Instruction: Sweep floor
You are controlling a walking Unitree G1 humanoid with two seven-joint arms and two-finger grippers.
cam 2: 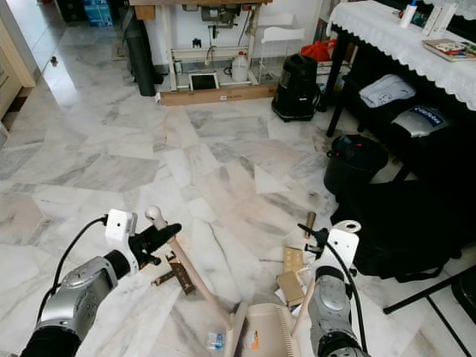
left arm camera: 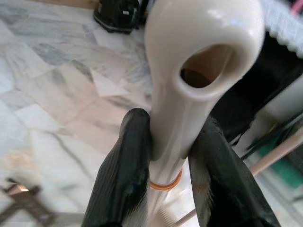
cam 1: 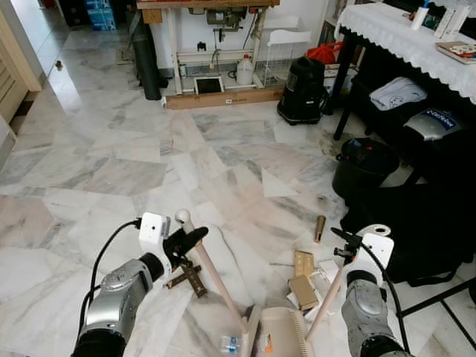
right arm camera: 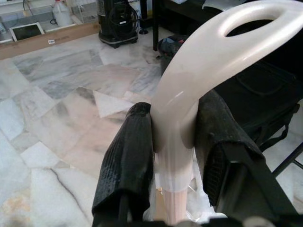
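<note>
My left gripper [cam 1: 190, 239] is shut on the cream top end of a broom handle [cam 1: 212, 271], which slants down to the broom head [cam 1: 251, 327] at the bottom centre. The left wrist view shows black fingers [left arm camera: 128, 165] clamped on the handle just under its hanging hole. My right gripper [cam 1: 349, 249] is shut on the looped cream handle [right arm camera: 213, 52] of a long-handled dustpan [cam 1: 281, 335]. The pan rests on the floor beside the broom head. Litter lies around them: cardboard bits [cam 1: 303, 291], a brown wooden piece [cam 1: 192, 277], a brass tube [cam 1: 320, 227] and a blue wrapper [cam 1: 230, 343].
A black bin [cam 1: 364, 165] and a black bag [cam 1: 424, 223] stand at the right under a table with a white lace cloth [cam 1: 401, 33]. A black vacuum [cam 1: 303, 91] and a sewing-machine stand [cam 1: 216, 52] are at the back. Open marble floor [cam 1: 149, 149] stretches ahead and left.
</note>
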